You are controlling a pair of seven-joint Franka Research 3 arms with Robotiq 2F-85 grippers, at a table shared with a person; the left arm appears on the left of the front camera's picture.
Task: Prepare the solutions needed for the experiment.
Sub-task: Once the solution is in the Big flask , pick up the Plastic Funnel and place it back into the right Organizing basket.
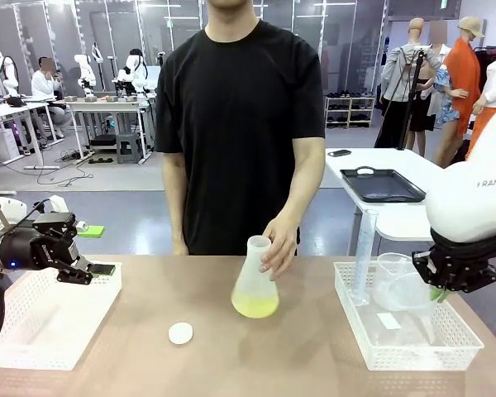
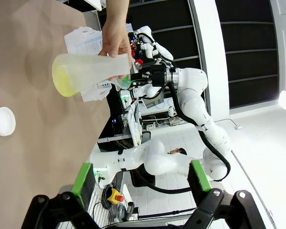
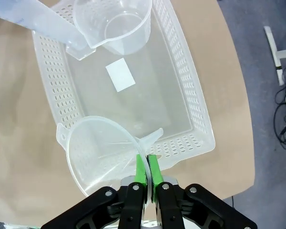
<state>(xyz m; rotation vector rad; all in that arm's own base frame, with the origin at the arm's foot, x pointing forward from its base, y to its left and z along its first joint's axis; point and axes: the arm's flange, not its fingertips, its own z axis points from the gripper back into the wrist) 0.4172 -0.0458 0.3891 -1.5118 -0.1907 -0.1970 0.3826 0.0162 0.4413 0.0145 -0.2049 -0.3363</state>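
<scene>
Pale yellow solution [image 1: 255, 308] lies shallow in the flask [image 1: 255, 273], whose neck is held by the person's hand [image 1: 279, 246]. Front view: 1 white cap [image 1: 180, 333] sits left of the flask, and the right gripper [image 1: 438, 291] is well right of it, over a basket [image 1: 350, 310].
Left wrist view: the left gripper [image 2: 140, 167] has its jaws wide and empty, and the flask is well beyond them.
Right wrist view: the right gripper's pads are pinched on the funnel [image 3: 100, 152] rim.

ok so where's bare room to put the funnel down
Bare tabletop lies between the flask and the right basket, and along the near edge right of the white cap. The basket's far end is crowded with the cylinder and beaker.
</scene>
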